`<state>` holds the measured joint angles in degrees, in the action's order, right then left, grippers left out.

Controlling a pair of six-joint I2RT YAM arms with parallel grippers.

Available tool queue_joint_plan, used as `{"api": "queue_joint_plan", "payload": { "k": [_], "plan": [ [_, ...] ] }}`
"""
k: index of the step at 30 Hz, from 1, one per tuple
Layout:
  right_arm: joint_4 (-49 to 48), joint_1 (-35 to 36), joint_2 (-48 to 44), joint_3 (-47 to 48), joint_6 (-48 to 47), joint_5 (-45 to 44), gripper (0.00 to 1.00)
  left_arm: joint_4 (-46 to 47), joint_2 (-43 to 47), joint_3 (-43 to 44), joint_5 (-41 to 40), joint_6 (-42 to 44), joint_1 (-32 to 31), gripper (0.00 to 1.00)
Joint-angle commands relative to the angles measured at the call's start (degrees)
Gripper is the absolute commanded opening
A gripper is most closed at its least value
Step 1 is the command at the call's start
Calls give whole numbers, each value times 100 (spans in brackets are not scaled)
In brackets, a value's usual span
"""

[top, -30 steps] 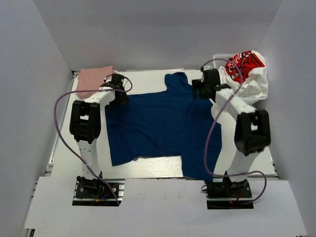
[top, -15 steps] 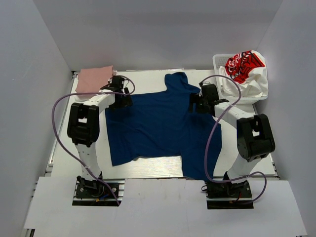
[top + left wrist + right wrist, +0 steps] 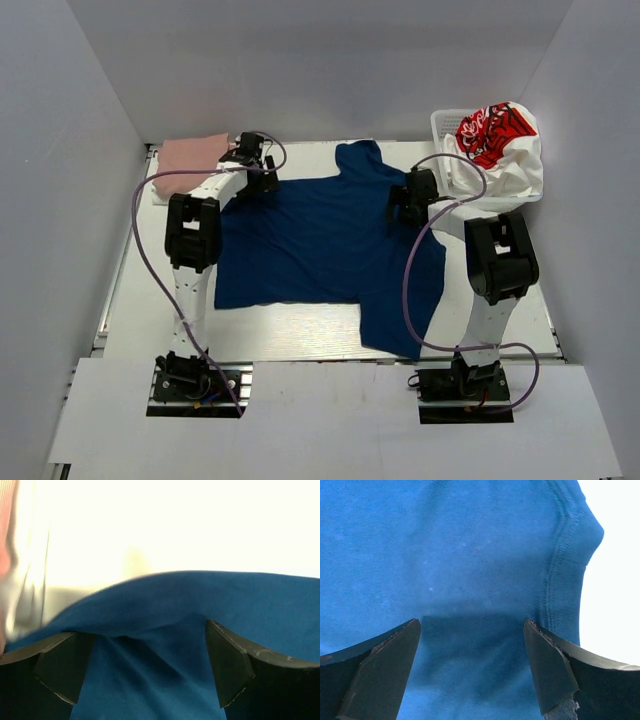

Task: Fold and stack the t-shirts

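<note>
The left tool (image 3: 141,632) stands wide open, its two fingers set down on either side of a raised fold at the edge of the navy t-shirt (image 3: 320,250). Blue cloth fills the gap between them, and bright bare desk (image 3: 300,345) begins just beyond. Nothing is pinched yet.

The right tool (image 3: 471,625) is open about as wide. It points down at a slant onto flat blue fabric, with a stitched hem (image 3: 559,580) just to its outer side and the cloth's edge beyond that.

From above, the two tools sit at the far-left corner and the right flank of the same garment. The shirt lies spread between them and runs back toward the arm bases, with one lobe reaching the near right. Each arm is therefore nearest its own side of the shirt, and the cloth lies directly beneath and between the fingers, not off to one side. Closing in place looks like all the next move needs.

The folded pink t-shirt (image 3: 188,155) lies just beyond the left tool at the far-left corner. The white t-shirts (image 3: 505,150) with red print are heaped in the basket (image 3: 443,125) at the far right.
</note>
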<state>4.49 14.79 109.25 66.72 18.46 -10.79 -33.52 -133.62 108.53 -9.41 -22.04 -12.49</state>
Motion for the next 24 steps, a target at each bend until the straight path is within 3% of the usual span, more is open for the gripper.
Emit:
{"api": "queue_joint_plan", "payload": {
  "k": [1, 5, 10, 13, 16, 18, 20, 24],
  "plan": [
    [648, -248, 246, 43, 430, -336, 90, -453, -602, 668, 317, 165, -8, 100],
    [773, -354, 132, 298, 273, -355, 90, -568, -885, 1135, 641, 227, -8, 100],
    [562, -143, -552, 430, -579, 286, 90, -253, -70, 425, 1055, 288, -60, 100],
    [342, 119, -1333, 211, -905, 244, 90, -86, 975, -234, 1055, 288, -60, 100],
    [175, 410, -2196, -342, -1028, -107, 90, 125, 2442, -1497, 836, -27, -60, 100],
    [210, 516, -2878, -964, -845, -431, 90, 293, 3703, -2842, 417, -317, -60, 100],
    [271, 665, -3224, -1520, -434, -590, 90, 224, 4464, -4099, 46, -1141, -60, 100],
    [762, 745, -4600, -2487, 201, -644, 90, -854, 5854, -5472, -866, -2417, 54, 100]
  ]
}}
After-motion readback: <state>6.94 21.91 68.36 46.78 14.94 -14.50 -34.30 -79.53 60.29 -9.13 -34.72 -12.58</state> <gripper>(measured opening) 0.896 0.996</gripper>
